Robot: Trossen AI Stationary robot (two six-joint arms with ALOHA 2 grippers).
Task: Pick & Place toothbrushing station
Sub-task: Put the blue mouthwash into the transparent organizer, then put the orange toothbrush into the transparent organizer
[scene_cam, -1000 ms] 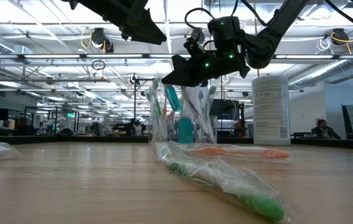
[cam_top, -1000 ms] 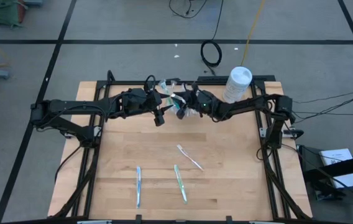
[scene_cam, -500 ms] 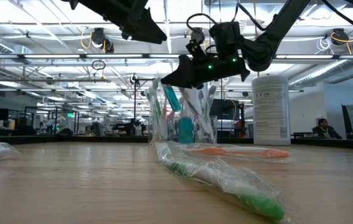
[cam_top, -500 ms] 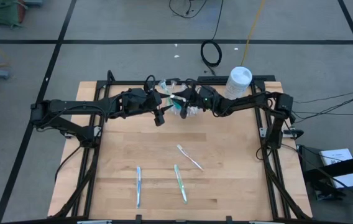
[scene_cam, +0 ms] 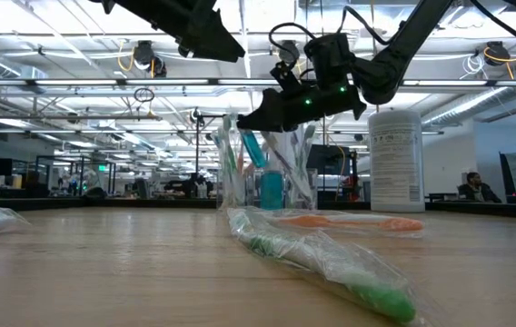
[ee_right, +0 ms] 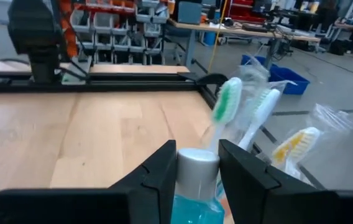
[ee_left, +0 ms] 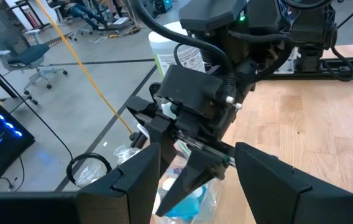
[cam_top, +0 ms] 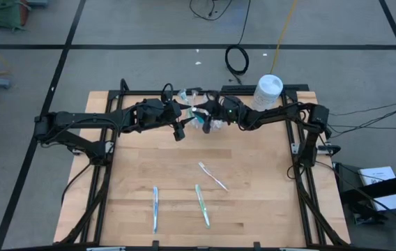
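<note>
A clear cup stands at the table's far middle and holds several toothbrushes and two blue tubes. One tube leans with its capped top up; the other sits lower in the cup. My right gripper is over the cup, its fingers around the leaning tube's cap. My left gripper hangs open and empty just left of the cup, high above the table. Three wrapped toothbrushes lie flat on the near half: blue, green and orange. My right gripper has the leaning tube's pale cap between its two fingers, one on each side of it. The fingers come slanting down from the table's right side. The tube stays tilted in the cup, its lower end among the toothbrushes.
A tall white round-lidded canister stands at the far right, close behind my right arm. The wooden table has open room between the cup and the three lying toothbrushes. A person sits in the room beyond.
My right gripper has turned a little in place, over the cup. The cup and the lying toothbrushes have stayed in place.
</note>
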